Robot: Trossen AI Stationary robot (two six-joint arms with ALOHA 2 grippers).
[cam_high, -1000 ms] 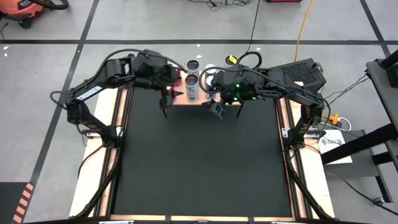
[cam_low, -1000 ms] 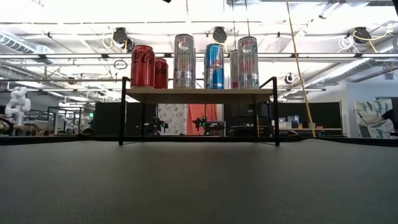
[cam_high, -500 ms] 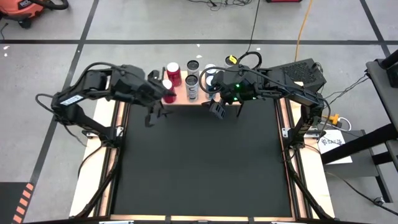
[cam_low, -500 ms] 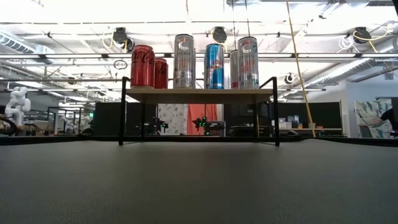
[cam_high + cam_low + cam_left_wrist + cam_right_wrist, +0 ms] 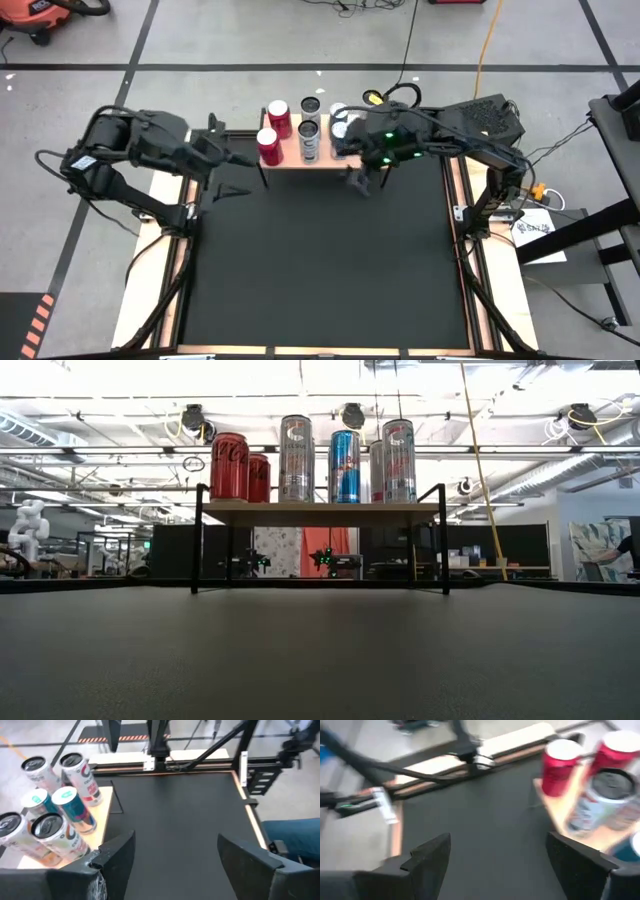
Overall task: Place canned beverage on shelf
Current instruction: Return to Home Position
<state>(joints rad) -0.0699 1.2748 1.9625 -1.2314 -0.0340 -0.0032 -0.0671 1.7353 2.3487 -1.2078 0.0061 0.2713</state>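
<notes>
left gripper [image 5: 238, 175]: part open, nothing between the fingers [image 5: 116, 856], touching nothing. it hangs over the far left edge of the black mat [image 5: 320, 260], just off the left end of the shelf [image 5: 288, 160] and clear of it.

right gripper [image 5: 362, 182]: open and empty. it hangs over the mat just in front of the shelf's right end, without contact. its arm crosses above that end and hides part of the row there in the high view.

shelf: a light wooden top on thin black legs, standing at the middle of the mat's far edge. the canned beverages all stand upright on it, none in either gripper. from the left end there are two red cans [image 5: 279, 118], one behind the other, then two silver cans [image 5: 309, 140] set the same way, then blue cans [image 5: 345, 466], and pale cans [image 5: 398, 460] at the right end.

low view: the row rises above the shelf top and neither gripper shows.

relative position: the front red can is nearest the left gripper. the front blue can is nearest the right gripper.
</notes>
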